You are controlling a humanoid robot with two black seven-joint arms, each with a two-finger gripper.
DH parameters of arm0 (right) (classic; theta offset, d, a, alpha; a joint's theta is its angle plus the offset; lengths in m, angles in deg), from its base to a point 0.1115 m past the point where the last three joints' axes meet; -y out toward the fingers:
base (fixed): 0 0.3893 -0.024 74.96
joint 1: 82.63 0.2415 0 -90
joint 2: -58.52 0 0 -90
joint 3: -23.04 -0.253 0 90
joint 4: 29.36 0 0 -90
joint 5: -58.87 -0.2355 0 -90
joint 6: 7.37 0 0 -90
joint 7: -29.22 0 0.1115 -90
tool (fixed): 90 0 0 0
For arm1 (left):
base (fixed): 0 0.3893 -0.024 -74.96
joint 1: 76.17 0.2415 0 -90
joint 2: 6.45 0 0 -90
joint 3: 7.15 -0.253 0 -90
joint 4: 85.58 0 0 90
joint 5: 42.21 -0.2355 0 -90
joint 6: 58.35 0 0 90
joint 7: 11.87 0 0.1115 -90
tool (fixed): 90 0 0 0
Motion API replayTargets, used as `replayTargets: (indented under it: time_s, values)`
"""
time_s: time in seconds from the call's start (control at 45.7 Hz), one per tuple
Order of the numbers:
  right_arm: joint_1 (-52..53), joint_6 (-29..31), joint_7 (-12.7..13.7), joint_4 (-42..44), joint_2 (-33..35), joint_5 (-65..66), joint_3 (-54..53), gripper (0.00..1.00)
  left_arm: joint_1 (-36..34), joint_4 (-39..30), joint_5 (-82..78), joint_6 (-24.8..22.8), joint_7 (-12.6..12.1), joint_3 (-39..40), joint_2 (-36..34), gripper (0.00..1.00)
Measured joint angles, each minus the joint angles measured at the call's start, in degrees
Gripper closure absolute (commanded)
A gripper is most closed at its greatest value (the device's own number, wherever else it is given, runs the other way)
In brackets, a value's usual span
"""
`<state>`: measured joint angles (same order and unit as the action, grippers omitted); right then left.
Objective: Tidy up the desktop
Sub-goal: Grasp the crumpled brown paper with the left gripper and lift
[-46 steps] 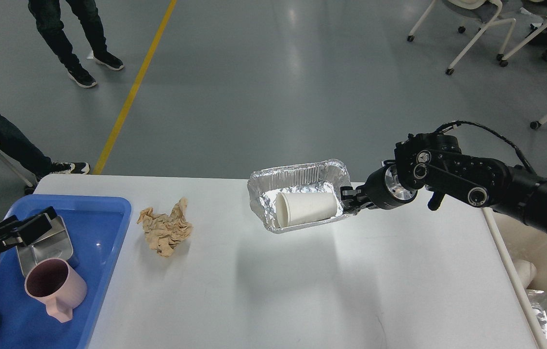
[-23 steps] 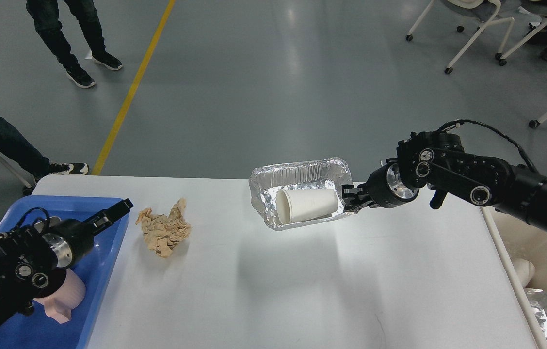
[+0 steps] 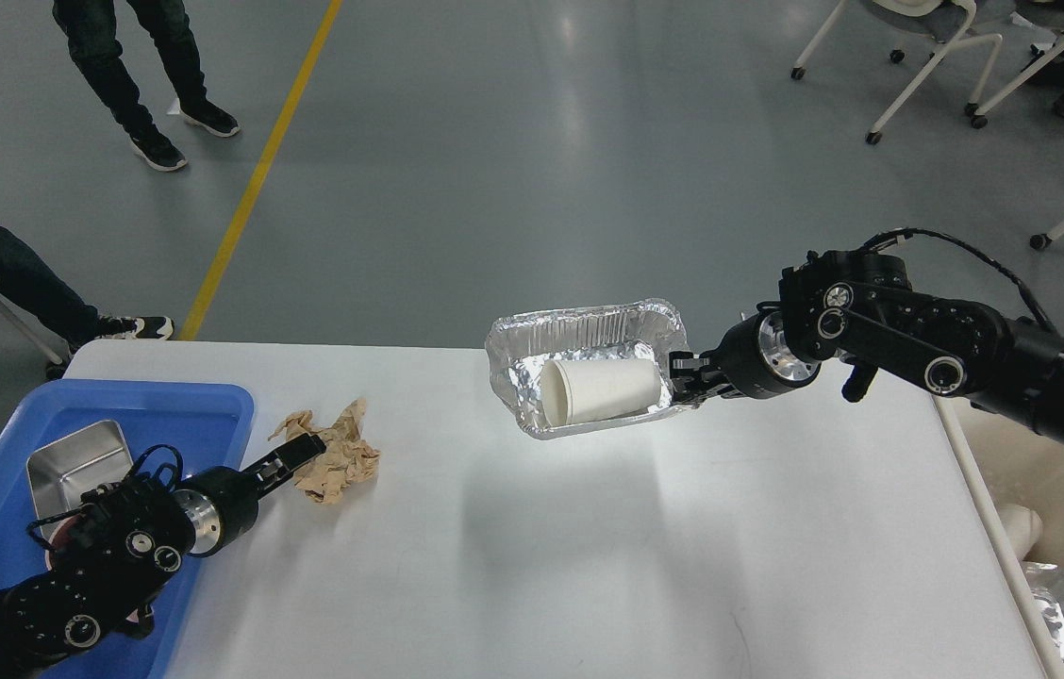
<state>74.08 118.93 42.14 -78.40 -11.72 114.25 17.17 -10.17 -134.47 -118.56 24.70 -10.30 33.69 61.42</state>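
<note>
The desktop (image 3: 589,547), a broad white bench, fills the lower part of the head view and is mostly bare, so little seems left to clear. At its left edge sits a blue tray (image 3: 211,401) holding a steel dish (image 3: 79,457), apparently the spot for things worth keeping. Near the far edge, the foil container (image 3: 589,377) hangs above the bench, tilted, a white paper cup (image 3: 603,389) lying on its side inside; the right gripper (image 3: 688,377) pinches its right rim, jaws pressed on the foil, likely to carry both off as rubbish. Just right of the tray lies crumpled brown paper (image 3: 339,453). The left gripper (image 3: 301,453) reaches its near edge; I cannot tell how its jaws stand.
</note>
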Motion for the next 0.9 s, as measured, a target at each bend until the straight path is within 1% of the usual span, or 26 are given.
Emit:
replayTargets:
  time_s: [0.066,0.153,0.394,0.481,0.503,0.547,0.678,0.788,0.897]
  values:
    - [0.0,0.0,0.0,-0.2,0.2,0.0,-0.1,1.0,-0.1,0.1,0.0,0.0,1.3,0.0,0.5,0.82]
    - [0.0,0.0,0.0,-0.3,0.2,0.0,-0.1,1.0,-0.1,0.1,-0.1,-0.1,2.4,-0.1,0.7,1.0]
    - [0.0,0.0,0.0,-0.3,0.1,0.0,-0.4,1.0,-0.6,-0.4,-0.2,-0.4,3.9,-2.2,0.7,1.0]
    - [0.0,0.0,0.0,-0.3,0.1,0.0,-0.4,1.0,-0.7,-2.8,-0.3,-1.5,4.4,-2.5,-0.2,1.0]
    - [0.0,0.0,0.0,-0.3,0.1,0.0,-0.4,1.0,-0.6,-5.4,-0.3,-2.1,4.6,-2.5,-1.2,1.0]
    - [0.0,0.0,0.0,-0.2,0.1,0.0,-0.4,1.0,-0.7,-7.6,-0.3,-2.6,4.7,-2.3,-2.5,1.0]
    - [0.0,0.0,0.0,-0.2,-0.2,0.0,-0.4,1.0,-0.8,-18.7,0.7,-3.0,4.7,0.0,-11.0,1.0]
    - [0.0,0.0,0.0,-0.2,-0.5,0.0,-0.4,1.0,-1.3,-26.1,3.3,-4.7,5.6,6.6,-17.3,1.0]
    - [0.0,0.0,0.0,-0.2,-0.7,0.0,-0.4,1.0,-1.9,-29.3,5.2,-8.7,6.1,13.6,-19.3,1.0]
